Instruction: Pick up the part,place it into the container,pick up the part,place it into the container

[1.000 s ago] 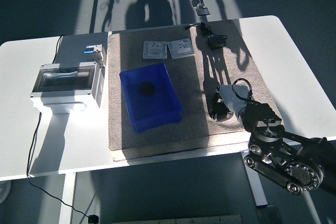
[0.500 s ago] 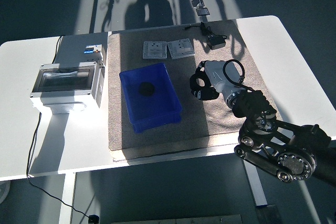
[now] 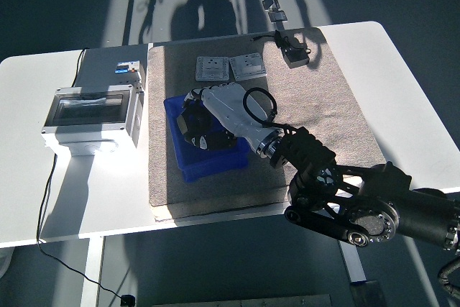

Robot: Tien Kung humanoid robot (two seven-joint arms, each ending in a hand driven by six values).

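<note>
My right hand (image 3: 208,121) is covering most of the blue container (image 3: 188,165), hiding its contents. My fingers (image 3: 192,129) are curling downward; whether they are gripping a part cannot be told.

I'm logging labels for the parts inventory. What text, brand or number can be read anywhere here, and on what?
None can be read.
Grey box: a small blue mark near its top corner, too blurred to read.
Two wall plates: no legible print.
Blue bin, adapter, right hand: no print visible.
</note>
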